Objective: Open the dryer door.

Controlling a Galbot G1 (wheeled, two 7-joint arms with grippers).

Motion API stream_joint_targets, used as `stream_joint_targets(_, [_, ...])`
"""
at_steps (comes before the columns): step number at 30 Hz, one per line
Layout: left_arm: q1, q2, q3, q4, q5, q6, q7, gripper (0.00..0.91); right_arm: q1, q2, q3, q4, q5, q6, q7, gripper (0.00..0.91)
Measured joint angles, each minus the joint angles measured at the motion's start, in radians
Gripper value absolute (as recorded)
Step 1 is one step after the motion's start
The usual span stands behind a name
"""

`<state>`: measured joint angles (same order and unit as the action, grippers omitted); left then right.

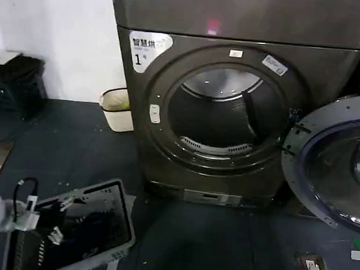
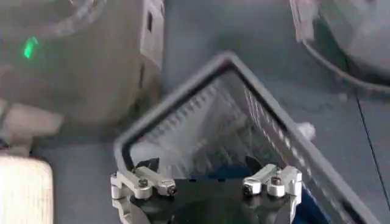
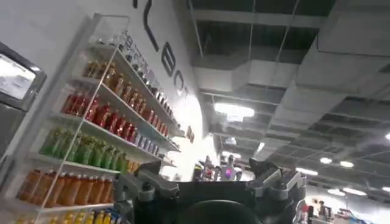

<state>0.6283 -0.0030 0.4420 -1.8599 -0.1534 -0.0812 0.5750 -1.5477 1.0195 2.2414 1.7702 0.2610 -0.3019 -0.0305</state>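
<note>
Left hand (image 2: 207,182) spread above grey basket (image 1: 112,195), dryer door (image 1: 334,166) open

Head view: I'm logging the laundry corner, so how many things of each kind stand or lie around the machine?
Dryer: 1
Dryer door, swung open: 1
Grey laundry basket: 1
Beige waste bin: 1
Total: 4
</note>
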Motion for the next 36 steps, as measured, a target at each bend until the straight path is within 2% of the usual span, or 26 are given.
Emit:
stream_joint_targets(11, [0.0,0.0,-0.01,0.073,0.113,-0.024,0.084,0.907,-0.017,0.002,0.026,0.005,0.0,-0.012,-0.006,0.907])
stream_joint_targets(36, [-0.002,-0.012,-0.029,0.108,0.179,-0.064,0.124,0.907,-0.025,0.024,0.027,0.037,-0.002,-0.022,-0.028,0.907])
